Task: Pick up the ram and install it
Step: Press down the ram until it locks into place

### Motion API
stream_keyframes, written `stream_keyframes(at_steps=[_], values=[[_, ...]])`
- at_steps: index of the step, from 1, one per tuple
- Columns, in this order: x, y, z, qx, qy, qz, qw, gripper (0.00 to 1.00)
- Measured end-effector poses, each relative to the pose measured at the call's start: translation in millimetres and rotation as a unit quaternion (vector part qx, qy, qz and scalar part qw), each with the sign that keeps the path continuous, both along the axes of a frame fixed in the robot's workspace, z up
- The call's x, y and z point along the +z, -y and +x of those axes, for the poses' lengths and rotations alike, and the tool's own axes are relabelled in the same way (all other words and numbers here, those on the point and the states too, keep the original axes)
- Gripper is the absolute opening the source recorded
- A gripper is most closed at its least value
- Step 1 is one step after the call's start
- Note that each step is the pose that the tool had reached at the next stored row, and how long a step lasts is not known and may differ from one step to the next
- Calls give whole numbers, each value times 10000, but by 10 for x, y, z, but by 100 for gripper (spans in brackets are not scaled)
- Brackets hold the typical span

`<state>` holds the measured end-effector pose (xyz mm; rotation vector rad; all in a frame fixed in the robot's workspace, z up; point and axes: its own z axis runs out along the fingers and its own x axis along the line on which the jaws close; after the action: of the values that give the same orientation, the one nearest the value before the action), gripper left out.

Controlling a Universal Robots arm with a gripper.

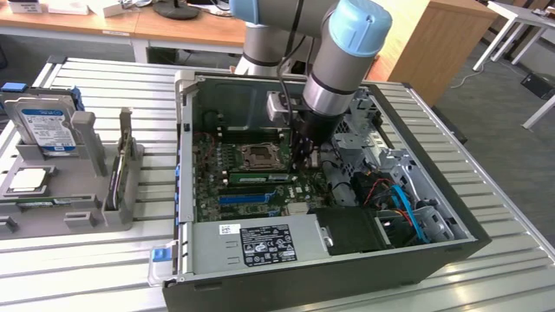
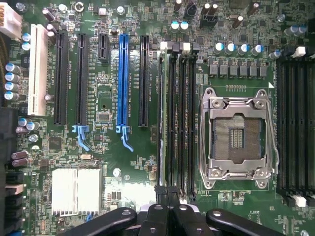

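Slatted metal table bearing an open black computer case, arm reaching inside.
Black gripper clenched over the long thin green ram, probably pressing it into its slot.

An open computer case sits beside a grey rack holding a hard drive.

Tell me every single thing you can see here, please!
computer case: one, black, open, on the table
table: one, pale, slatted
circuit board: one, green, inside the case
socket: one, silver, mid-board
long slot: one, blue, among black slots
ram: one, green, beside the socket
labelled box: one, silver, at the case's near end
drive: one, blue-and-white label, in the holder
holder: one, grey, exterior view's left
arm: one, grey and light blue
claw: one, black, shut, over the black slots
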<state>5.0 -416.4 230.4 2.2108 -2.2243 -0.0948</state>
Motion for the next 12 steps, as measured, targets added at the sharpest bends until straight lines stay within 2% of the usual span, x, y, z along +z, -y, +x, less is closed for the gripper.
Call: stream_keyframes(at_steps=[6, 12], values=[[95, 0, 0, 1, -1, -10, 10000, 11], [96, 0, -5, -1, 0, -10, 10000, 11]])
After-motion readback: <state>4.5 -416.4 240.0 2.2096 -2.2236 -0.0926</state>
